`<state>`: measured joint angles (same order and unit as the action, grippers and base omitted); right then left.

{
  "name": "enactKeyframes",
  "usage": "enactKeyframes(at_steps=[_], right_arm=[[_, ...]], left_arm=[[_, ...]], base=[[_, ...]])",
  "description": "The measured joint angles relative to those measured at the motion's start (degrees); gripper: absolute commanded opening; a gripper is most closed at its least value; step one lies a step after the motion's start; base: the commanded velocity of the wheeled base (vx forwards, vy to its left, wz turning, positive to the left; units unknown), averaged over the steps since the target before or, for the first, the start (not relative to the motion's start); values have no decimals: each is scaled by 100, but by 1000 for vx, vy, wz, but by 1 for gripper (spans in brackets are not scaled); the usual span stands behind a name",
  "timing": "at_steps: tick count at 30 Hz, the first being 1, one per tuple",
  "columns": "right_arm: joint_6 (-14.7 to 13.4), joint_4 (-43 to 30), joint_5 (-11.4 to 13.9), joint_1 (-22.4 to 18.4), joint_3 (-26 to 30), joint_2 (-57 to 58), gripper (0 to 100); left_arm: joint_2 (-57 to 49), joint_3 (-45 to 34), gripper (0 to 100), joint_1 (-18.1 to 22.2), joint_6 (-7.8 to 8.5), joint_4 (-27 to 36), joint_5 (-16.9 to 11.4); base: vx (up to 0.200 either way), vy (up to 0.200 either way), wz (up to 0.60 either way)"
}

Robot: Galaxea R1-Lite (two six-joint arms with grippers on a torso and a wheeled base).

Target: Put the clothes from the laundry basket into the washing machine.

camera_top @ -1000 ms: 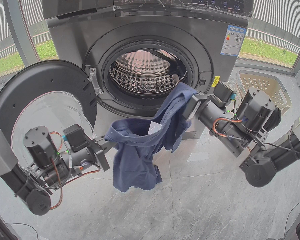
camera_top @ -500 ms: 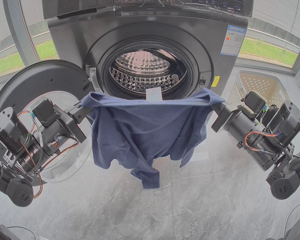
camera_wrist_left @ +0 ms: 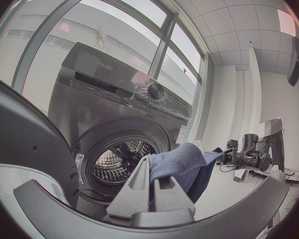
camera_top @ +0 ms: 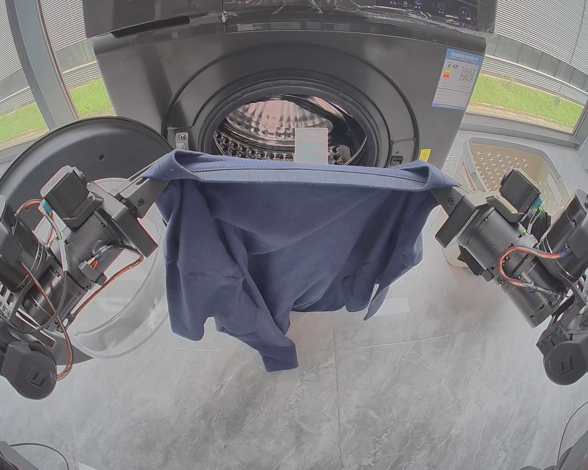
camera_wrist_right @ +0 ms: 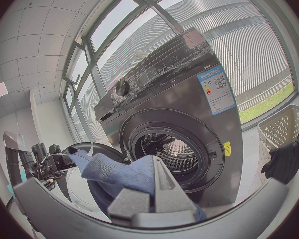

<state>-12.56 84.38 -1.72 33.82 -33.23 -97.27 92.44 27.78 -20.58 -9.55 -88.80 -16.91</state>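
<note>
1. The blue shirt hangs stretched wide in front of the washing machine; its top edge runs across the round hole; its bottom hangs loose over the floor.
2. The left gripper is closed tight on one shirt corner, next to the machine's open door; the right gripper pinches the other corner.
3. The laundry basket stands beside the machine, on the right gripper's side; a black cloth hangs over its rim.
</note>
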Motion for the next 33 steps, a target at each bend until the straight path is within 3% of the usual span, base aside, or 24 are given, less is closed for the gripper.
enactKeyframes(at_steps=[23, 33], right_arm=[[0, -22, -41, -5, -223, 129, 0], [-22, -5, -44, 129, 62, -68, 0]], left_arm=[[44, -63, 0, -17, 9, 1, 0], [489, -52, 0, -549, -2, 1, 2]], base=[[0, 0, 0], [0, 0, 0]])
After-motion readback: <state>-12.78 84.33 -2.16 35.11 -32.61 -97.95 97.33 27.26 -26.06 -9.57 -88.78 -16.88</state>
